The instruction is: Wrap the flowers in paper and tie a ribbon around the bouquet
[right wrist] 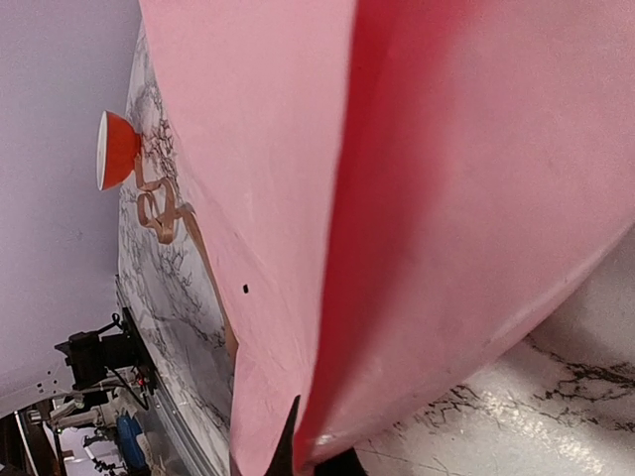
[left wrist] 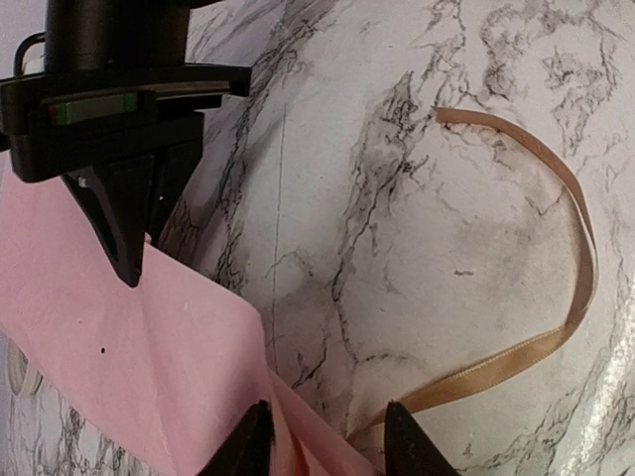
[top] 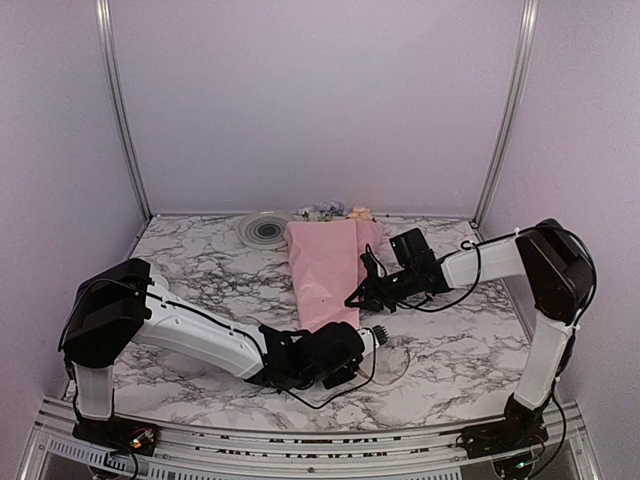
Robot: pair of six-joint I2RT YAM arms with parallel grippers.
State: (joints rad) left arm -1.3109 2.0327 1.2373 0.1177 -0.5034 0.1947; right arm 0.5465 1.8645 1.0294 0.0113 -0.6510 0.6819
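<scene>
The bouquet (top: 325,268) lies on the marble table as a cone of pink paper (left wrist: 119,367), narrow end toward me. Flowers (top: 330,212) show at its far, wide end. My right gripper (top: 358,298) is shut on the paper's right edge, and the fold fills the right wrist view (right wrist: 446,198). My left gripper (left wrist: 327,441) sits at the cone's narrow tip with its jaws apart. Between its fingertips (left wrist: 253,441) lie the paper's corner and one end of the tan ribbon (left wrist: 580,248), which loops away over the table to the right.
A round grey-white disc (top: 264,230) lies at the back next to the flowers. An orange-red bowl (right wrist: 117,149) with curled ribbon (right wrist: 159,210) beside it shows in the right wrist view. Purple walls close the table (top: 200,260) on three sides.
</scene>
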